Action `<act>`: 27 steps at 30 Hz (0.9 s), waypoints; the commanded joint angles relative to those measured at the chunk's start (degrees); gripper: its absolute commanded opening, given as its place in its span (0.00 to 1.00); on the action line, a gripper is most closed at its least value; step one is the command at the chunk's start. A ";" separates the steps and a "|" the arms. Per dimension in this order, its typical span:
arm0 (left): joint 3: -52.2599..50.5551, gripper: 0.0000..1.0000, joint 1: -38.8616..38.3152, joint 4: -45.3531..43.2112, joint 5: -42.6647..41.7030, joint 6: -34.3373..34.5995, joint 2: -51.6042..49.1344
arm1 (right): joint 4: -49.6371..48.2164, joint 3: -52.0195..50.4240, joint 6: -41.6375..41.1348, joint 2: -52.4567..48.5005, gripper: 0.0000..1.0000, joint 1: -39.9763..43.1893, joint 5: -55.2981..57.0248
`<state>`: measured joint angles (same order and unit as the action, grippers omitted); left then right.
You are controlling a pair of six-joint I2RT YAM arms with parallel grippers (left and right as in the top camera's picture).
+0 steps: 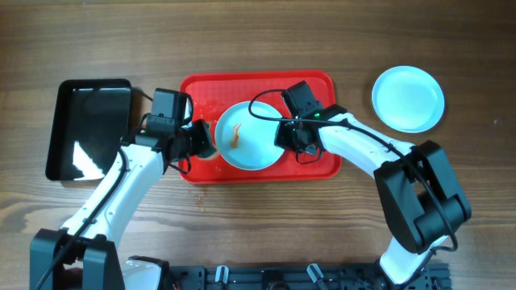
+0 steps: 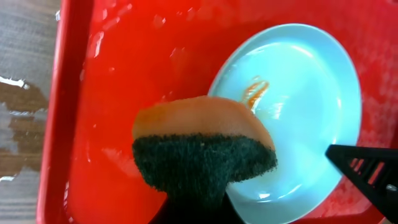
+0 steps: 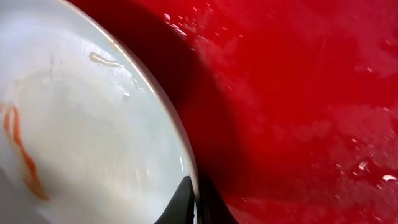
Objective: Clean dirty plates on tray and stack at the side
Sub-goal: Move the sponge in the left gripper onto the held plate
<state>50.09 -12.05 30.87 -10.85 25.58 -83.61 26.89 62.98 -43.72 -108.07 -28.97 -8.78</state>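
Overhead view: big red tray point(image 1: 258, 84) in the middle of the wooden counter point(image 1: 322, 234). On the tray, one round pale dirty plate point(image 1: 250, 135) with an orange-brown smear point(image 1: 236, 134) left of its middle. Clean-looking plate point(image 1: 408, 98) of the same kind off the tray, alone on the counter at the far right. Shiny black tray point(image 1: 89, 125) at the left, apart from the red one.

Left jaws at the left rim of the dirty plate, clamped tight on a sponge point(image 2: 202, 146). Left wrist view: sponge orange on top, dark green and rough below, hanging over the red tray and over the plate's edge. Cannot tell whether touching the plate or just above it. Smear just past the sponge, further in on the plate. Dark wet patches point(image 2: 22, 102) on the counter beside the tray's left rim.

Right jaws at the right rim of the dirty plate, squeezed together on that rim. Right wrist view: two dark tips point(image 3: 180, 208) pinching the thin edge, one on each side of it. Dark shadow on the tray under the rim. Little water drops point(image 3: 367, 167) all over the red floor of the tray.
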 commanded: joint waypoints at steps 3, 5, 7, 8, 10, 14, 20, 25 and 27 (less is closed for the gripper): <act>-0.39 0.04 -4.59 -4.55 -1.33 -1.11 0.20 | -2.27 -0.74 0.79 -2.73 0.04 -2.82 0.61; -0.39 0.04 -6.14 -6.16 -0.90 -1.16 -0.13 | -3.02 -0.74 2.10 -2.73 0.04 -3.87 0.72; -0.39 0.04 -7.39 -7.48 1.31 -1.11 -1.16 | -3.15 -0.74 2.19 -2.73 0.04 -4.74 1.53; -0.39 0.04 -7.85 -8.07 2.08 -1.11 -1.97 | -3.23 -0.74 2.21 -2.73 0.04 -5.01 1.70; -0.39 0.04 -8.41 -9.31 2.14 -0.70 -3.93 | -3.32 -0.74 2.16 -2.73 0.04 -5.25 1.70; -0.39 0.04 -8.28 -10.38 2.16 0.74 -7.78 | -3.30 -0.74 2.19 -2.73 0.04 -5.25 2.40; -0.39 0.06 -8.31 -11.04 2.14 0.79 -10.21 | -3.48 -0.74 2.19 -2.73 0.04 -5.25 2.47; -0.39 0.22 -8.35 -10.73 2.10 0.81 -10.25 | -3.74 -0.74 2.16 -2.73 0.04 -5.25 2.38; -0.39 0.64 -8.35 -10.75 1.22 0.81 -10.25 | -3.72 -0.74 2.19 -2.73 0.04 -5.25 2.38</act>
<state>50.09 -20.32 20.29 -9.26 26.04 -93.54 23.05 62.98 -42.37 -108.71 -34.13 -8.71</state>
